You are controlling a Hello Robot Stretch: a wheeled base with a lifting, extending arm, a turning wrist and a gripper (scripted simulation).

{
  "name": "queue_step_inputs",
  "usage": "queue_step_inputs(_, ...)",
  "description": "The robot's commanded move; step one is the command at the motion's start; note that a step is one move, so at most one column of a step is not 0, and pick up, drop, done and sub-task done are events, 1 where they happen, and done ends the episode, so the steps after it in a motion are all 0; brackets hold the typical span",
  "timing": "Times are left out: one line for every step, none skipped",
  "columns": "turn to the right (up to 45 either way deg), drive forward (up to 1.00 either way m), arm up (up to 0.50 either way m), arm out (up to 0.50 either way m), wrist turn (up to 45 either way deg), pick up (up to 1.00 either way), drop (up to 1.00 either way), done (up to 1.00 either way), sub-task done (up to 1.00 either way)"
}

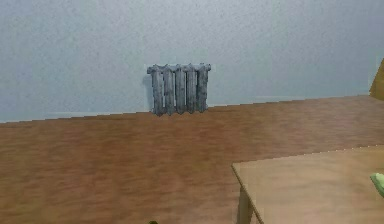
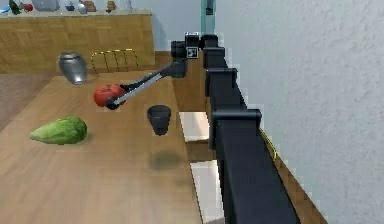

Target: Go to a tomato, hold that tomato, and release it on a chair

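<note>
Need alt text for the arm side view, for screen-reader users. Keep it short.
A dark arm reaches out over a wooden table, its end effector at a red tomato; whether the tomato is held or rests on the table cannot be told. Nearby: a green leafy vegetable, a grey metal pot and a small dark cup.

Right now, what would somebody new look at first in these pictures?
Probably the red tomato at the tip of the gripper, bright against the wooden table in the arm side view. Toward that view's left lies a green leafy lettuce, with a shiny grey pot farther up. In the forward view, a grey radiator stands against the pale wall.
</note>
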Motion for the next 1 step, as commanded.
queue_step_inputs(0.0,0.0,0.0,0.0,45.0,0.0,0.0,0.0,0.0)
